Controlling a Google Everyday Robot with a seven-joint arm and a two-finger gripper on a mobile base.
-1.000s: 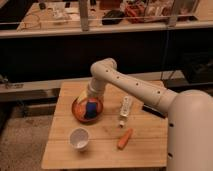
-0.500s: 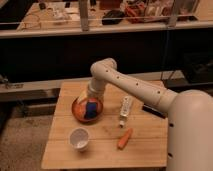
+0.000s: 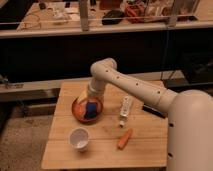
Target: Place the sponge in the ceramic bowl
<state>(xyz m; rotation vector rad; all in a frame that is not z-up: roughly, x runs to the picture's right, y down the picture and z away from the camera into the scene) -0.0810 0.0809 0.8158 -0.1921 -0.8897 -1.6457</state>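
The orange-brown ceramic bowl (image 3: 75, 107) stands on the left half of the wooden table. The dark-blue sponge (image 3: 91, 111) lies inside it, toward the right of the bowl's floor. My white arm reaches down from the right, and the gripper (image 3: 88, 100) hangs just over the bowl, directly above the sponge. Its jaws stand open. I cannot tell whether a finger still touches the sponge. The wrist hides the bowl's far rim.
A white cup (image 3: 79, 138) stands in front of the bowl. A small white bottle (image 3: 125, 109) lies to the bowl's right, an orange carrot-like piece (image 3: 125, 138) below it, and a black bar (image 3: 152, 110) near my arm. The wooden table (image 3: 62, 152) ends close by on every side.
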